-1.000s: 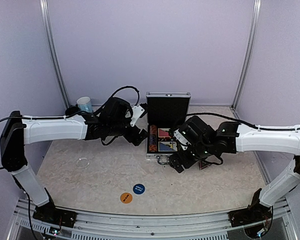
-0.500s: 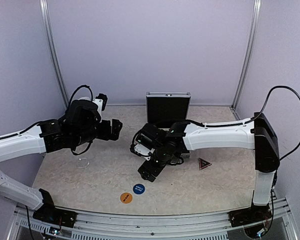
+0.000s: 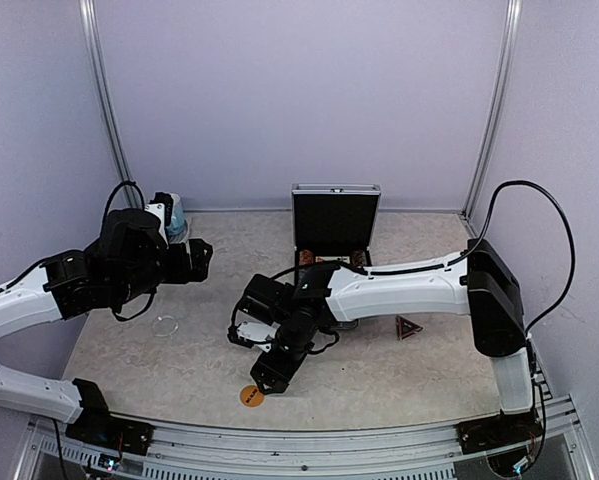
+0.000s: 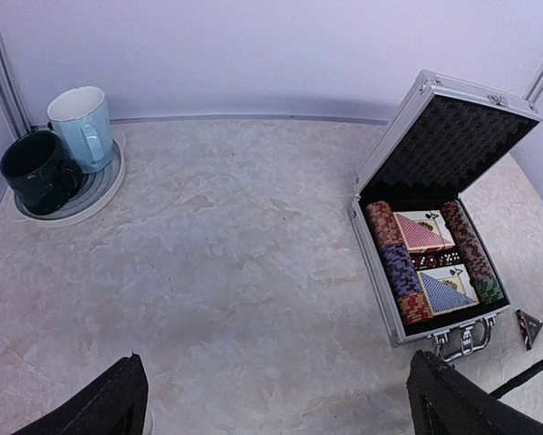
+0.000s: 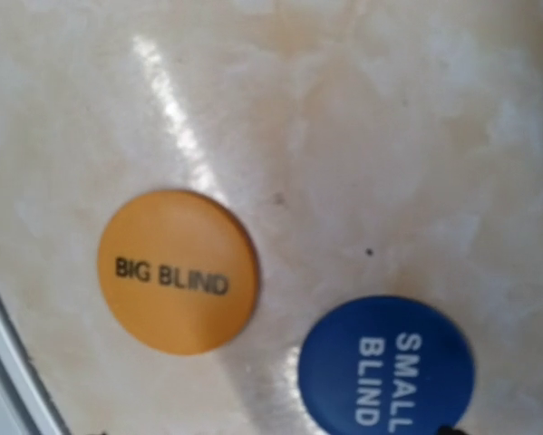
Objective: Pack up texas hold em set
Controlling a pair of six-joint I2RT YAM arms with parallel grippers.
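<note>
Near the counter's (image 4: 217,254) front edge, the orange button (image 5: 177,271) and blue button (image 5: 386,367) lie just apart below the right gripper (image 3: 267,378); it is mostly open. Farther back, the open case (image 4: 448,140) holds chips (image 4: 398,272) and cards (image 4: 422,231), with the triangular marker (image 4: 528,327) beside it. The left gripper (image 4: 278,372) hangs wide open and empty.
</note>
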